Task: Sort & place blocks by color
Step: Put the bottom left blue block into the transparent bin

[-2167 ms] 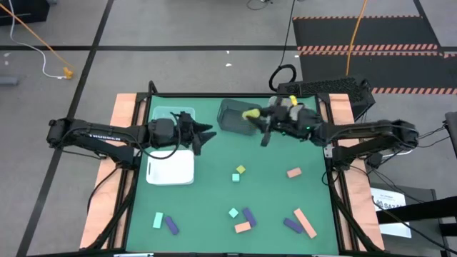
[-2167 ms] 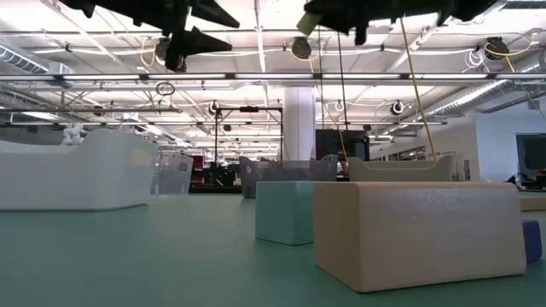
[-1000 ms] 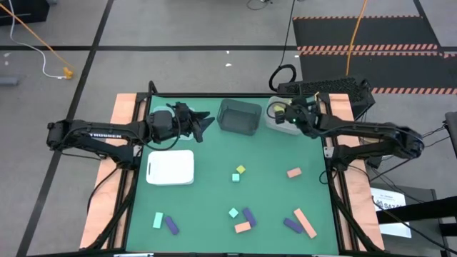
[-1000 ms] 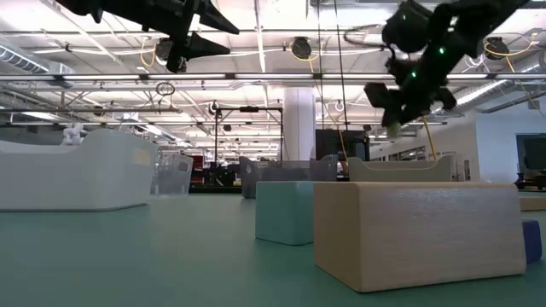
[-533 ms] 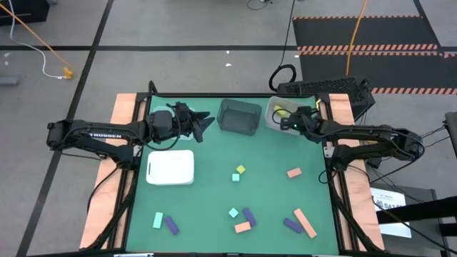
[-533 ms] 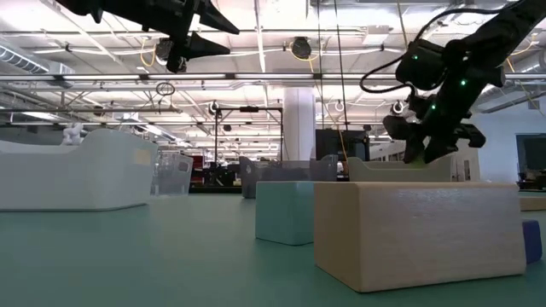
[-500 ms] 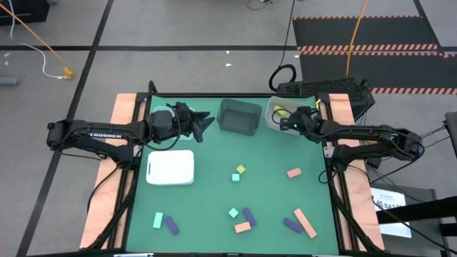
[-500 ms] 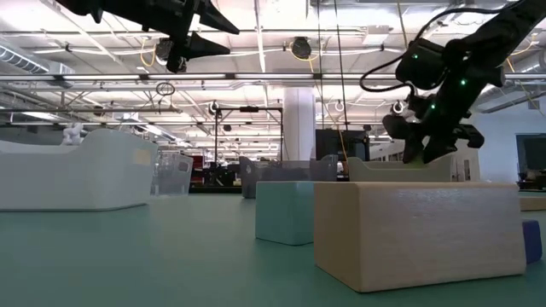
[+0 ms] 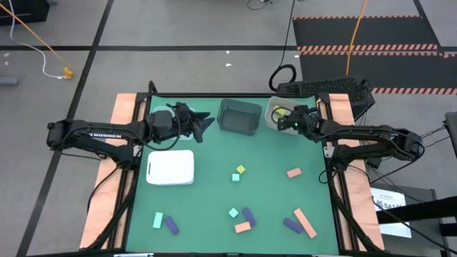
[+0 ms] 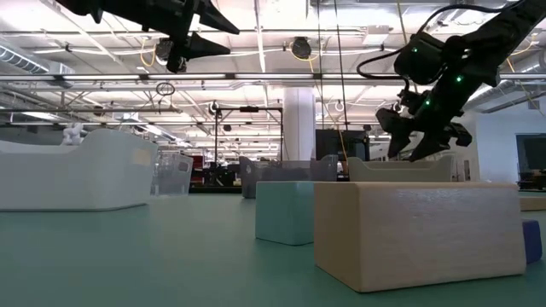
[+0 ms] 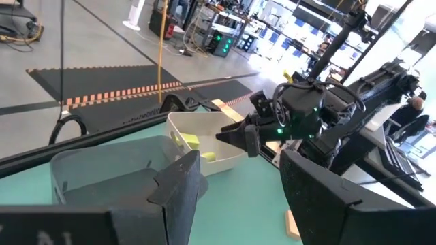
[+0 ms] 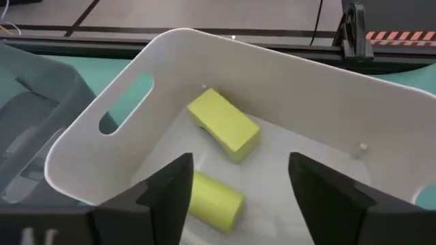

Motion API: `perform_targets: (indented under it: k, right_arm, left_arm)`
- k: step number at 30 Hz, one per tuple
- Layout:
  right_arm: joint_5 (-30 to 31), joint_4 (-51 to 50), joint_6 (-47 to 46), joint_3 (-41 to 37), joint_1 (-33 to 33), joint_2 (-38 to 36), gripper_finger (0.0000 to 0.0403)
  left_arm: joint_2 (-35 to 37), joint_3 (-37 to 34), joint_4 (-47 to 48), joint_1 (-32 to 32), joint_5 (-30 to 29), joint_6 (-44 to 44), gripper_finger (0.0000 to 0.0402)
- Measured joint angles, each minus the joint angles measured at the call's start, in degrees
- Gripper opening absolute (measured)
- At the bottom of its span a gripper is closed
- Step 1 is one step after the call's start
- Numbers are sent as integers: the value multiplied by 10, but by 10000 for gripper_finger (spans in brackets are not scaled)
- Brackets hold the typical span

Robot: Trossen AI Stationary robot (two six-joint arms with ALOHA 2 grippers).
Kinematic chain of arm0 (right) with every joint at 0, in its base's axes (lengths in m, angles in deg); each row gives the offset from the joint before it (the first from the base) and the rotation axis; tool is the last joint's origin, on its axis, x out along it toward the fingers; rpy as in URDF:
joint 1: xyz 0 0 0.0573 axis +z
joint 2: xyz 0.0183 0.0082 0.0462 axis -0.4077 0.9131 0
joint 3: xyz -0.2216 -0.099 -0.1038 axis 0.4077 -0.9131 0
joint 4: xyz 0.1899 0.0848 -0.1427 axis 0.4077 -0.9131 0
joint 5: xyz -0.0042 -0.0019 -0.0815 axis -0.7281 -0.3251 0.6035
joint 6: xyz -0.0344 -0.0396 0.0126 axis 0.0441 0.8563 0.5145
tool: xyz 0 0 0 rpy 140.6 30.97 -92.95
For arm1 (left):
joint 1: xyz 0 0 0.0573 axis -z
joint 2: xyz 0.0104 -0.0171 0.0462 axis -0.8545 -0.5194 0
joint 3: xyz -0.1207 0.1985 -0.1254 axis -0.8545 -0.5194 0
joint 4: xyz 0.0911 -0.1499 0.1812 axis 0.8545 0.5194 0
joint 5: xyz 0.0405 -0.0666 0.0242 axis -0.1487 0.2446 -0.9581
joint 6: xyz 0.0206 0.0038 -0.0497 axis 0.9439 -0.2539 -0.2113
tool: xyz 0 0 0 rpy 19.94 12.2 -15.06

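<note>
Right gripper (image 9: 283,119) sits over the white bin (image 9: 271,114) at the table's far right corner, fingers spread apart with nothing between them; wrist view looks at a slant into the bin (image 12: 204,61). Two yellow-green blocks lie inside: a bar (image 12: 223,124) and a rounded piece (image 12: 212,198), close together but whether touching I can't tell. Left gripper (image 9: 203,127) hangs above the table's far left, over the clear bin (image 9: 158,113), part open and holding nothing. Dark bin (image 9: 239,116) stands between the two grippers at the far edge. White tray (image 9: 171,167) lies on the left, nearer than the left gripper. Remaining blocks are loose on the green mat: a yellow-green cube (image 9: 240,170) touching a teal cube (image 9: 235,177) mid-table, a salmon piece (image 9: 293,173) to the right, a teal bar (image 9: 158,220) beside a purple bar (image 9: 171,225) near left, and a near-centre cluster of teal cube (image 9: 233,213), purple bar (image 9: 249,217), salmon bar (image 9: 243,228), then a purple piece (image 9: 292,225) against a long salmon bar (image 9: 305,222) near right.
</note>
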Motion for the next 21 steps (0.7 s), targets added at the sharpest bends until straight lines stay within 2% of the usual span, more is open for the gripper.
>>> perform_targets:
  k: [7,13,18,21]
  right_arm:
    - [-45,0,10,0,0,-2,253]
    - [-59,0,22,0,0,-2,253]
    - [-95,8,28,0,0,-2,253]
    - [-121,26,46,0,0,-2,253]
  left_arm:
    - [0,0,27,2,81,4,202]
    - [0,0,-20,30,85,-9,202]
    - [0,0,-36,69,86,7,202]
    - [0,0,-34,96,106,6,202]
